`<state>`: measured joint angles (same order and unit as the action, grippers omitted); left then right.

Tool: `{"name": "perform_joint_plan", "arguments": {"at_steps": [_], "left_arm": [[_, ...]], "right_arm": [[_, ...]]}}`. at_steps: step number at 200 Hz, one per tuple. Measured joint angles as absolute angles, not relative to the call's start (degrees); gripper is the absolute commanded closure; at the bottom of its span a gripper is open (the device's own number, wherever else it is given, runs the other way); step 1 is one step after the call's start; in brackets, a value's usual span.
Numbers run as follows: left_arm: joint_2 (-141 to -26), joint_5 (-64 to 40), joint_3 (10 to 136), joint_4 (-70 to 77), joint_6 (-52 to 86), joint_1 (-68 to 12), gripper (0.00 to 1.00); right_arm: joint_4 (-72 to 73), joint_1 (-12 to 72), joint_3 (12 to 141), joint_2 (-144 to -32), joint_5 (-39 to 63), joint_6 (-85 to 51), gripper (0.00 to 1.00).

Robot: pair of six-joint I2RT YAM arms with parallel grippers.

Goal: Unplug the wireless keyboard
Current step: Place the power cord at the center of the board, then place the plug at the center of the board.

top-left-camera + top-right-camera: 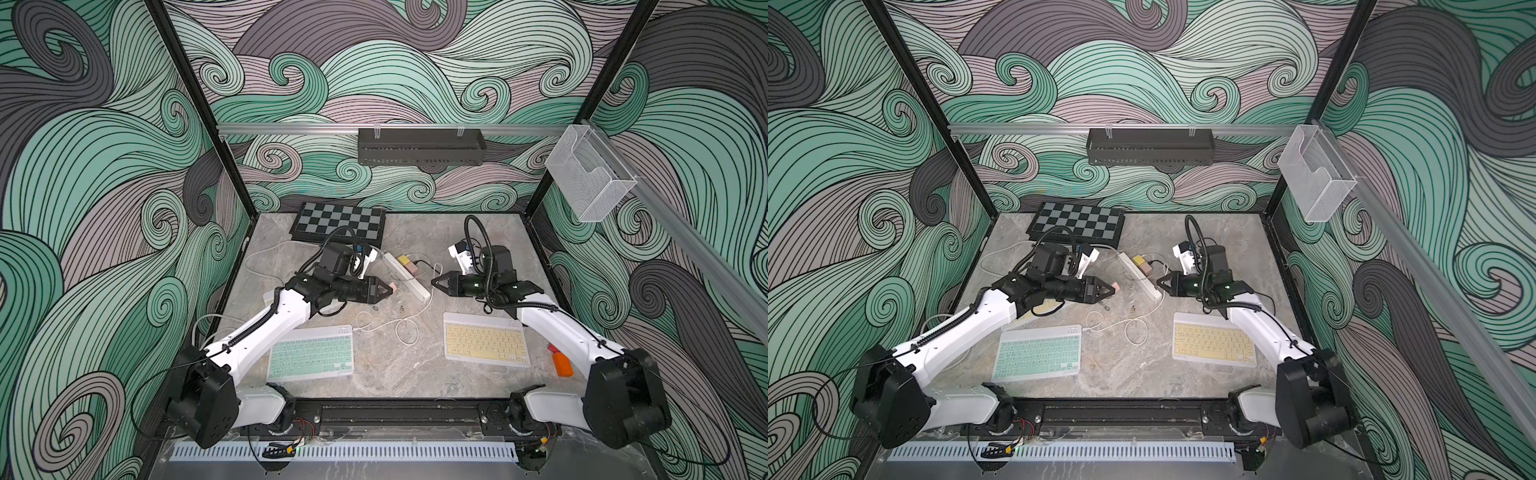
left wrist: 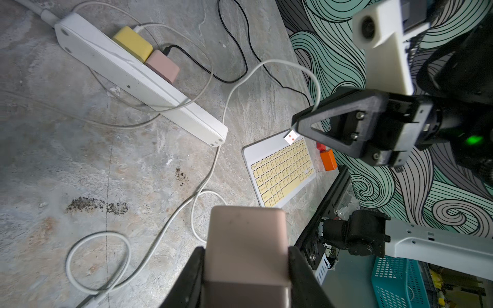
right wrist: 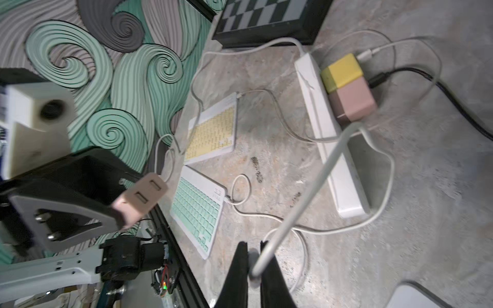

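- The left pincer (image 1: pixel 384 291) is in the air above the table (image 1: pixel 386 374). Its jaws stand partly open and press on the two sides of a pink charger (image 2: pixel 246 240), which sticks out past the tips.
- The two ports (image 3: pixel 140 197) on the front of the charger are empty.
- The right pincer (image 1: pixel 434 283) faces the left one, with a gap between the tips. Its jaws are almost closed and pinch a white cable (image 3: pixel 320 173) just behind the USB plug (image 2: pixel 290 137).
- The plug hangs free just past the right pincer's tip and touches nothing. It is well apart from the charger, so it is already out.
- From the right pincer the cable drops to the table, makes loose loops under the gap between both pincers, and ends at the far corner of the green keyboard (image 1: pixel 309 353). That end looks plugged in.
- The green keyboard lies flat below the left pincer, on the side toward the robot base, partly beside the left arm.
- A yellow keyboard (image 1: pixel 484 345) lies the same way under the right pincer's arm.
- A white strip (image 1: pixel 405 276) lies on the table under the gap between the pincers and runs away from them toward the back. A yellow block (image 2: pixel 132 42) and a pink block (image 2: pixel 162 66) sit in it, beyond both tips.
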<state>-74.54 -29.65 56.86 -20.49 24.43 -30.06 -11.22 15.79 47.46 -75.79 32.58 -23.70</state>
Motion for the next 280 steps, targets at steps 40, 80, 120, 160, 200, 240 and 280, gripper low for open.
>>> {"name": "perform_joint_plan", "arguments": {"at_steps": [40, 80, 120, 160, 200, 240, 280], "left_arm": [[-75.35, -28.91, 56.82, -20.49, 24.43, -29.87, 1.00], [-78.35, -28.40, 56.03, -20.38, 23.99, -29.85, 1.00], [-80.62, -27.20, 54.68, -20.32, 22.65, -29.85, 1.00], [-82.19, -24.88, 54.63, -19.77, 21.21, -29.93, 1.00], [-89.45, -17.47, 56.71, -21.65, 19.35, -32.40, 1.00], [-96.57, -11.49, 61.56, -22.02, 18.31, -36.99, 1.00], [-105.01, -7.09, 69.01, -22.24, 17.52, -39.38, 1.00]], "right_arm": [[-15.29, 16.14, 47.07, -80.18, 29.21, -22.65, 0.85], [-17.98, 16.43, 46.02, -81.01, 25.15, -22.44, 0.55], [-18.94, 16.43, 46.00, -80.90, 21.76, -22.50, 0.44], [-20.88, 16.43, 46.02, -79.20, 18.92, -22.15, 0.31], [-21.89, 16.43, 47.55, -74.85, 16.23, -22.22, 0.28], [-21.65, 16.38, 49.47, -74.32, 14.81, -22.17, 0.28], [-21.69, 16.38, 49.50, -75.00, 14.92, -22.13, 0.28]]}}
